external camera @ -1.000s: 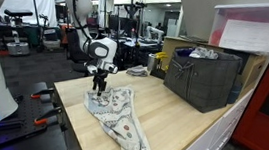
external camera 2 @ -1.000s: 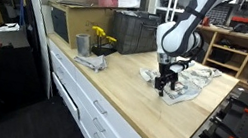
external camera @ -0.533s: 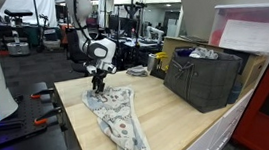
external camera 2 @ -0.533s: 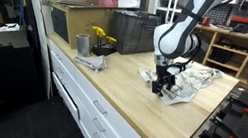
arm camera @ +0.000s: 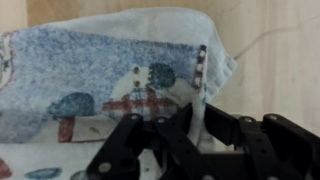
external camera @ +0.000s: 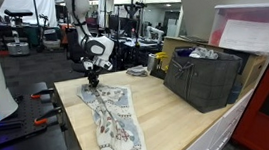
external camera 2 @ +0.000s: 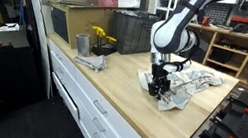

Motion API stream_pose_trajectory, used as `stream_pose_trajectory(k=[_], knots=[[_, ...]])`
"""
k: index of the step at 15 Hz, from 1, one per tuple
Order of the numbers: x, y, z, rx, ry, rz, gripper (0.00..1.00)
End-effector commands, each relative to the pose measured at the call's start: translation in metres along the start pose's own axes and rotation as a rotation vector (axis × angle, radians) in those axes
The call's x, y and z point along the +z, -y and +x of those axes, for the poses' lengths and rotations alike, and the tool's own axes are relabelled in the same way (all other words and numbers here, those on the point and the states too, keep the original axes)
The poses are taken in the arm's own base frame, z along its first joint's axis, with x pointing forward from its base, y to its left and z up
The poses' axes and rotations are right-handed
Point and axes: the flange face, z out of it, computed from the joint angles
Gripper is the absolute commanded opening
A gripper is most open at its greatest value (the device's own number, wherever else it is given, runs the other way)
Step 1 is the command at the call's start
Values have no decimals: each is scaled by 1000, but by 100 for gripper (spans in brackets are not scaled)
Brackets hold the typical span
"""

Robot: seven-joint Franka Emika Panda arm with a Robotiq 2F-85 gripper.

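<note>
Wrist view | claw (arm camera: pixel 195 128) pinches cloth (arm camera: pixel 110 70) fold | cloth spreads beneath, ahead

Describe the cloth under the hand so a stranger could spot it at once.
Find the long wooden countertop. The patterned cloth lies spread at the end where the robot's hand pinches its edge. Unlike the plain greyish rag by the metal cup, it is pale with blue, red and dark printed shapes.
</note>
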Motion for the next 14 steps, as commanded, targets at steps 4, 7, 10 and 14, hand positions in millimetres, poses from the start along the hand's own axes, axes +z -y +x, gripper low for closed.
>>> stream_pose_trajectory(k=[4, 7, 10, 14], knots=[[-34, 60, -32, -185, 77, 171, 21], [-48, 58, -35, -190, 77, 168, 52], [-65, 45, -28, -157, 28, 160, 75], [-83, 17, -3, -103, -50, 157, 99]])
